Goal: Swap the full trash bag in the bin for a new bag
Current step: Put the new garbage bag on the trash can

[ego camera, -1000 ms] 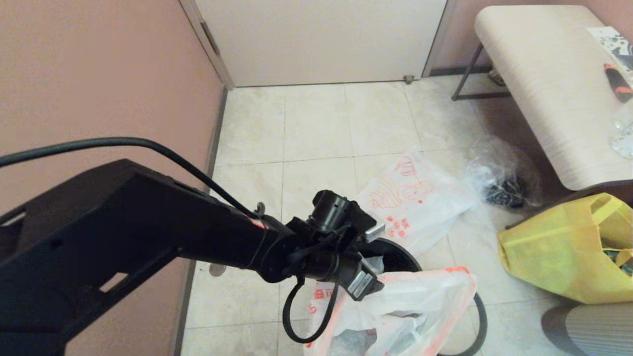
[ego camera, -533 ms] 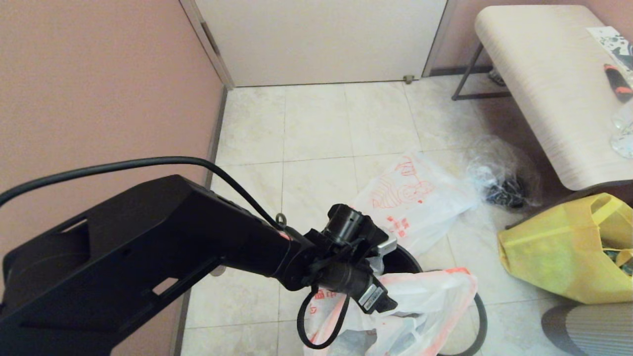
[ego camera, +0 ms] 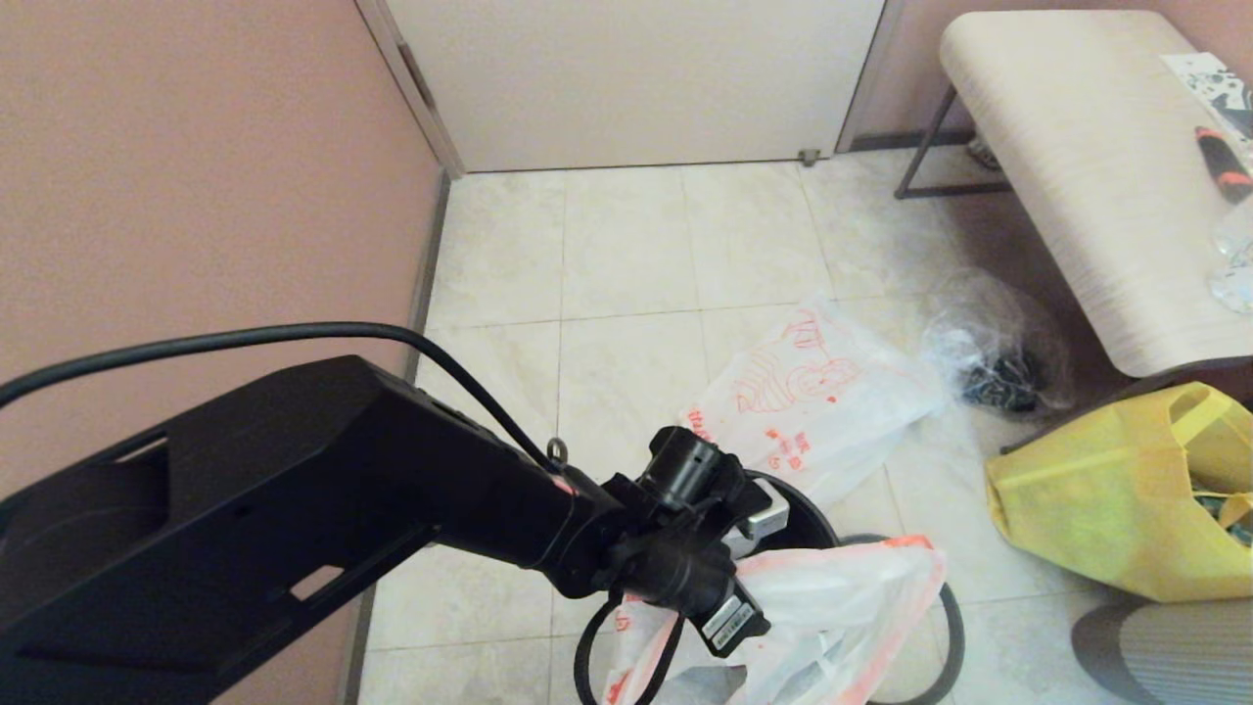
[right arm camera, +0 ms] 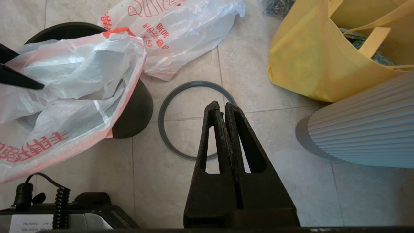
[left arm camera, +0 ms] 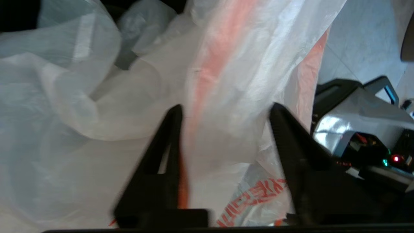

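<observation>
Full trash bag (ego camera: 822,617): sits in the bin (right arm camera: 132,110).
Left gripper (left arm camera: 226,129): has sunk; jaws half-open astride its orange handle, not gripping.
Right gripper (right arm camera: 223,108): closed, empty.

bag (ego camera: 842,607) covering bin (right arm camera: 134,111) mouth, open tiles (ego camera: 626,245) beyond

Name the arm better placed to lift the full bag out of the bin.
Left. The left gripper has its jaws open around a fold of the full trash bag in the bin. The right gripper hangs shut over the floor, beside it.
</observation>
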Tool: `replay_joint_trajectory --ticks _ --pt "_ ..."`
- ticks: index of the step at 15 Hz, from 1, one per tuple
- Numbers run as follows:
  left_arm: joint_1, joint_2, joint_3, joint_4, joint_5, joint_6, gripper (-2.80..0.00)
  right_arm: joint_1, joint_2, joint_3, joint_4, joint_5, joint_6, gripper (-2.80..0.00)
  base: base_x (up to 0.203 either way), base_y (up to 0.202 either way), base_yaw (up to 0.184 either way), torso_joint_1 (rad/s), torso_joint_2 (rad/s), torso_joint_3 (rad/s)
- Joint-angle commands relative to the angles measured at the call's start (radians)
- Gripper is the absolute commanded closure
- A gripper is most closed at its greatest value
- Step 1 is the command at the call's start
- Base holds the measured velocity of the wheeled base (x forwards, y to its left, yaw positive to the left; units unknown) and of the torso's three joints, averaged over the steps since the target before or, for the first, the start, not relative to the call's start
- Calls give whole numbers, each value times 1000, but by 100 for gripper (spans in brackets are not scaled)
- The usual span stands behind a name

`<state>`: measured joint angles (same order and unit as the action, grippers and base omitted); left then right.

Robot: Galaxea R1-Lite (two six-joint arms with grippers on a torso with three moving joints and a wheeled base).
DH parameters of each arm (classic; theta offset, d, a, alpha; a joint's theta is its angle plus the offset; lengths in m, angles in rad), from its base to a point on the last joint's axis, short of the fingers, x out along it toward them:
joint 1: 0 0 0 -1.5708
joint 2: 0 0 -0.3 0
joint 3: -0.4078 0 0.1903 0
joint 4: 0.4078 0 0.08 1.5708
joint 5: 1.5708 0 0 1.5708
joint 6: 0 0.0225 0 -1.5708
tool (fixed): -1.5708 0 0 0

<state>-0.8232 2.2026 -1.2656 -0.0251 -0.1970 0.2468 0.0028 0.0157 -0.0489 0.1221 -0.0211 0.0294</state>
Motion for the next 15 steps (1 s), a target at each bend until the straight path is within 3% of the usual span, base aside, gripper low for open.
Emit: replay_joint_trajectory --ticks 1,2,5,8,13,15 --pt "3 -4 -8 -3 -1 -2 0 2 3 0 1 0 0 0 0 0 0 0 0 0" --pt "3 -6 -17 -6 -2 -11 0 0 3 0 1 0 0 0 0 0 0 0 0 0" --pt "-1 -26 -25 -78 1 -114 0 0 3 -3 1 0 1 0 0 0 0 0 0 0" --pt "20 -94 -4 -99 2 -144 0 1 40 -134 52 25 27 0 0 0 0 0 0 0" --pt "67 -157 12 -102 2 -179 0 2 358 -338 144 100 35 0 0 0 0 0 0 0" --pt "77 -174 1 -105 2 -210 0 4 532 -377 186 107 -9 0 0 0 0 0 0 0"
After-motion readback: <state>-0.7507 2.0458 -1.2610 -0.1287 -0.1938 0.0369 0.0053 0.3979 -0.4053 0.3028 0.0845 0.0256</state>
